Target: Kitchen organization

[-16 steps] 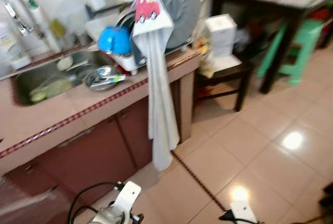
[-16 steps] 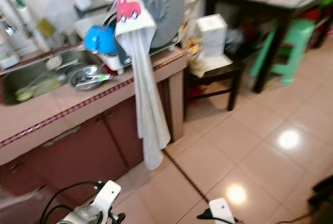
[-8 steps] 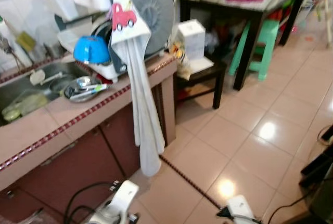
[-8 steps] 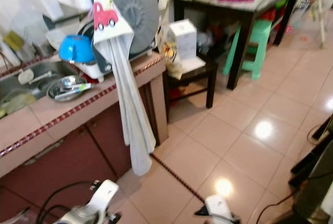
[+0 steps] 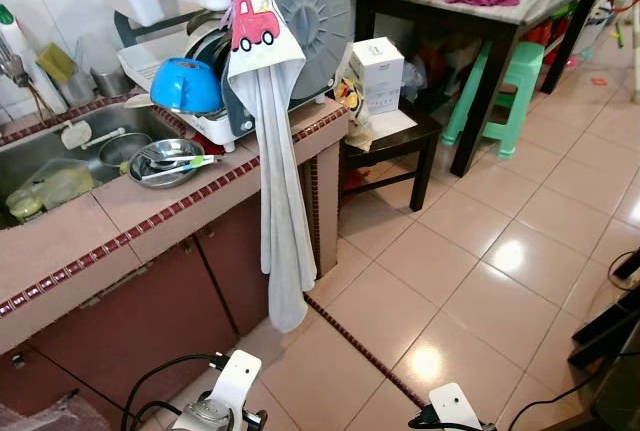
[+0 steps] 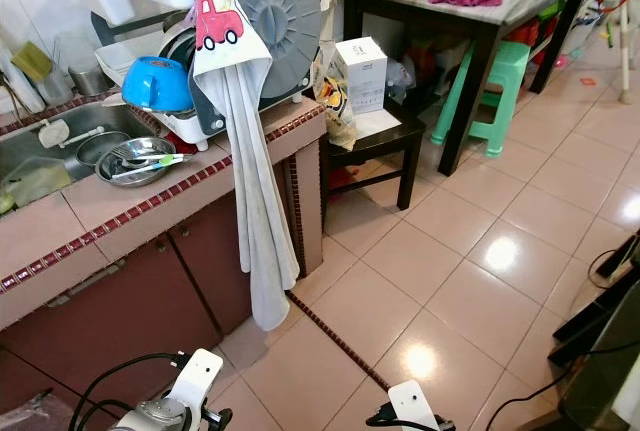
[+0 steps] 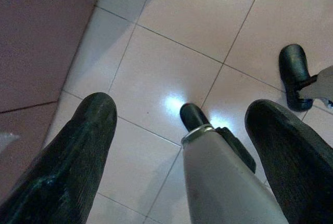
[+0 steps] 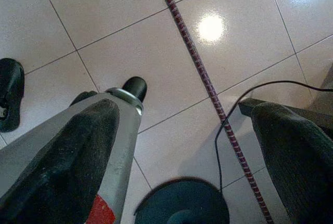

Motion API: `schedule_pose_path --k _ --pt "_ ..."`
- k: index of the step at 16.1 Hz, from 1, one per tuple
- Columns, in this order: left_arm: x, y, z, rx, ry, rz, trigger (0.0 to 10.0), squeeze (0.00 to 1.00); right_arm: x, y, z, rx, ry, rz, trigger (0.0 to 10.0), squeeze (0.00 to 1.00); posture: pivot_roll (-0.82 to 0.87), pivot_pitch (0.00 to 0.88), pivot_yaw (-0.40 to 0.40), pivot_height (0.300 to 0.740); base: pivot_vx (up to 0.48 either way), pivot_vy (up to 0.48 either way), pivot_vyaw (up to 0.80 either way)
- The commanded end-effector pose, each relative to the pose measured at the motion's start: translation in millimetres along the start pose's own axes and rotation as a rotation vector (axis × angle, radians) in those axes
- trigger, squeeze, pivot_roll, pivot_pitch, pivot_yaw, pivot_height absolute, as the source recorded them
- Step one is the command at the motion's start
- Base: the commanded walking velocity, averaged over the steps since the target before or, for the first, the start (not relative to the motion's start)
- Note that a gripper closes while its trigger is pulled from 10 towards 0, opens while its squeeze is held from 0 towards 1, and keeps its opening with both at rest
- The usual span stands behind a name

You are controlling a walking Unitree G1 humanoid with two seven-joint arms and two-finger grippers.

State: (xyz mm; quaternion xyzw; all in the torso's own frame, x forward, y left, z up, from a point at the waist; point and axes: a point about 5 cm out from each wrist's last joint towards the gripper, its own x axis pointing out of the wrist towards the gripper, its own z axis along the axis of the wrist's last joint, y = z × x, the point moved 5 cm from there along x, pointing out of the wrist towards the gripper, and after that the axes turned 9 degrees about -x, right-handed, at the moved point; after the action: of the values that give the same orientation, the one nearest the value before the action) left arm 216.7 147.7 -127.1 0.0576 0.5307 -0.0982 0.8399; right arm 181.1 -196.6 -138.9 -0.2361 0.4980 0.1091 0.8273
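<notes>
Left arm moving, right arm nearly still, left gripper [image 7: 179, 146] and right gripper [image 8: 182, 146] spread open over floor; dish rack [image 5: 215, 116] upper left, out of reach.

Below my matt black rubbery fingers [image 7: 62, 172] the floor tiles [image 5: 480, 281] shine glossy, while on the matt pinkish tiled counter [image 5: 170, 206] I see a shiny metal bowl [image 5: 165, 161], a glossy blue plastic bowl [image 5: 185, 84] and a limp grey cloth towel [image 5: 280, 201].
</notes>
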Motion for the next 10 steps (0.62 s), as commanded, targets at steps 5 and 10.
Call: schedule_pose_path --k 5,10 --pt "-0.9 9.8 1.3 -0.072 -0.01 0.055 10.0 0.0 1.6 3.7 12.3 0.015 -0.022 0.014 10.0 0.0 -0.01 0.0 0.029 0.74 0.0 0.0 0.0" --pt "-1.1 12.8 -2.5 -0.198 -0.011 0.075 10.0 0.0 2.6 -12.3 25.1 0.469 -0.065 -0.022 10.0 0.0 -0.01 0.0 0.056 0.74 0.0 0.0 0.0"
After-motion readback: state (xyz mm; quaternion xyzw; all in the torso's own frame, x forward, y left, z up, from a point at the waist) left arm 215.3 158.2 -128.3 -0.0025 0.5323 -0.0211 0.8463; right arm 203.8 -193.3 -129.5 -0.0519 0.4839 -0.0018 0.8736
